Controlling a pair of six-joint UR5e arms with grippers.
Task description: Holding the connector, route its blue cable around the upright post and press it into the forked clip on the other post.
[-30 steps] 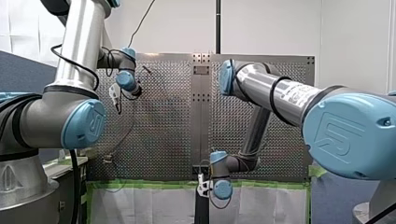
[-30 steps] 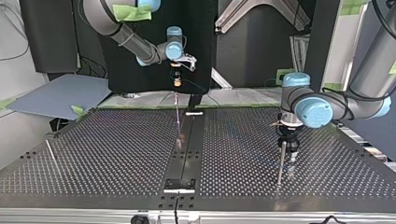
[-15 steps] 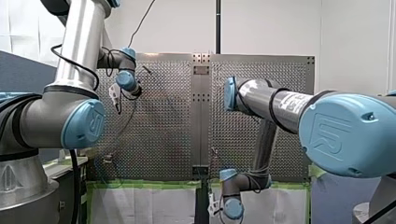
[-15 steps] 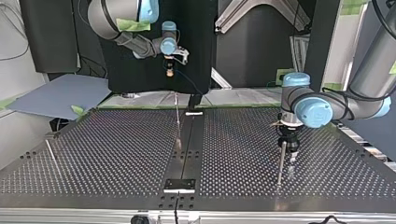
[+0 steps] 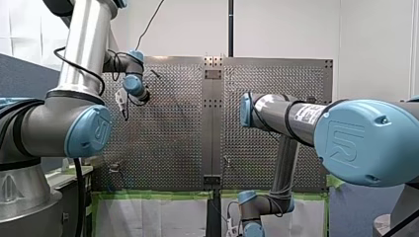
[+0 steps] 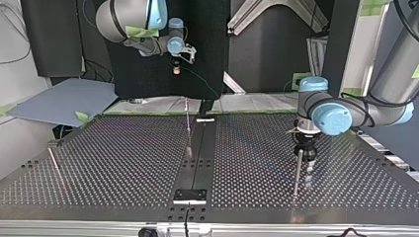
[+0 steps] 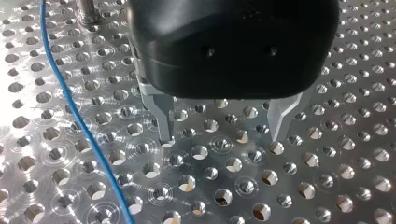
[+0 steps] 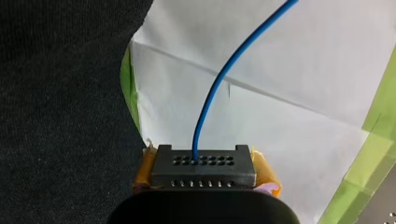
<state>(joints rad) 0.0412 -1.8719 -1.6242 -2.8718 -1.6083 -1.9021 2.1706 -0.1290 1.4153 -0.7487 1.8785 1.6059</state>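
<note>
Legible markings: one. The right joint cap [image 5: 363,143], the large blue cover on my right arm, carries a raised "UR" logo lying sideways. Just left of that cap, a white label [image 5: 307,113] bears dark print too small to read. Far left of it, the left joint cap [image 5: 94,131] shows a similar raised mark, which is unclear.

My right gripper [image 6: 176,69] hung upper left, beyond the table [image 6: 108,163]. My left gripper [image 6: 306,164] stood right of centre, beside a post [image 6: 297,174].
</note>
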